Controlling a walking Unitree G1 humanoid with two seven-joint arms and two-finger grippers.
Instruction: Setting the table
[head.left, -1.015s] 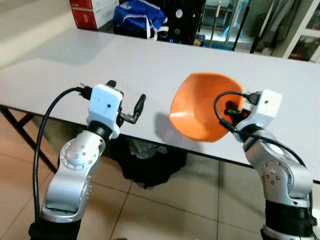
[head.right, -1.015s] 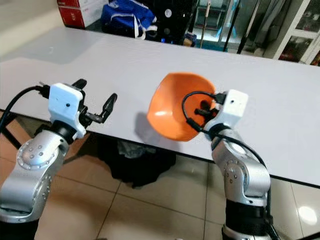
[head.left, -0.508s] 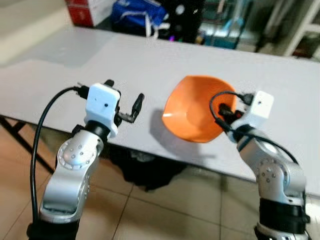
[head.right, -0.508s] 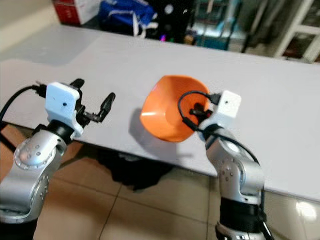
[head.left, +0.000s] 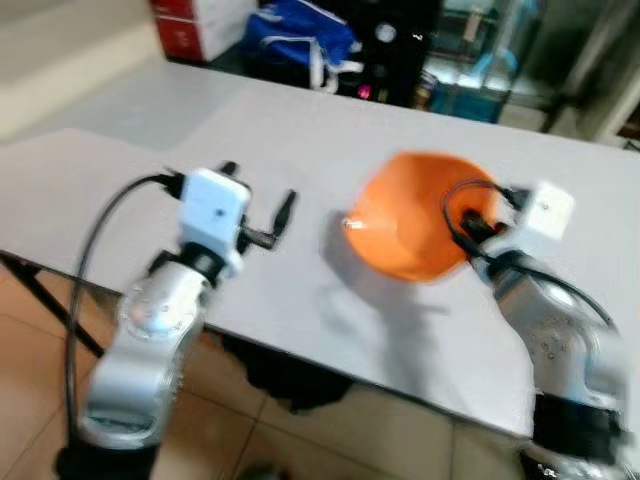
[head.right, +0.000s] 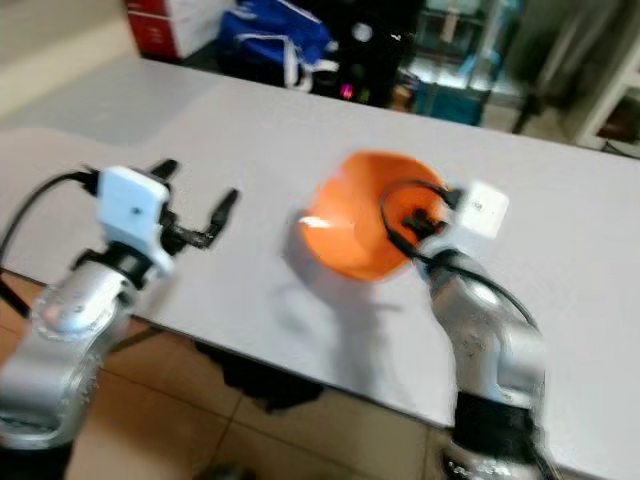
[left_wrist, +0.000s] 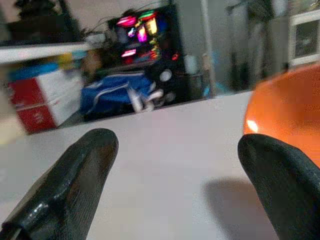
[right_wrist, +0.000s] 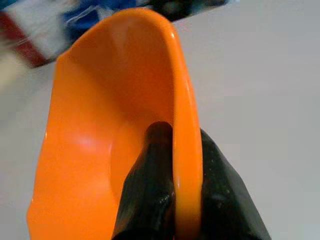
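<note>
Nearest, the two silver arms are raised over the near edge of the plain white tabletop (head.left: 300, 330). The left tool (head.left: 262, 205) is held empty well above the tabletop at the near left, its two black fingers (left_wrist: 75, 185) spread wide apart with nothing between them. To the right and slightly farther, the right tool (right_wrist: 175, 200) is pinched on the rim of a shallow glossy orange plastic bowl (head.left: 415, 225), one finger inside and one outside the wall. The bowl is carried tilted, its open side facing left and up, and appears to hang above the tabletop with a shadow cast beneath it; contact cannot be confirmed through the blur.

The step in hand is judged to be the placing of the bowl. It would best be levelled first, then lowered until the base sits flat, well inside the near edge, and only then released, since a thin rim pinch lets the bowl swing.

Beyond the far edge, a blue bag (head.left: 300, 45) and a red-and-white box (head.left: 195, 25) are seen.
</note>
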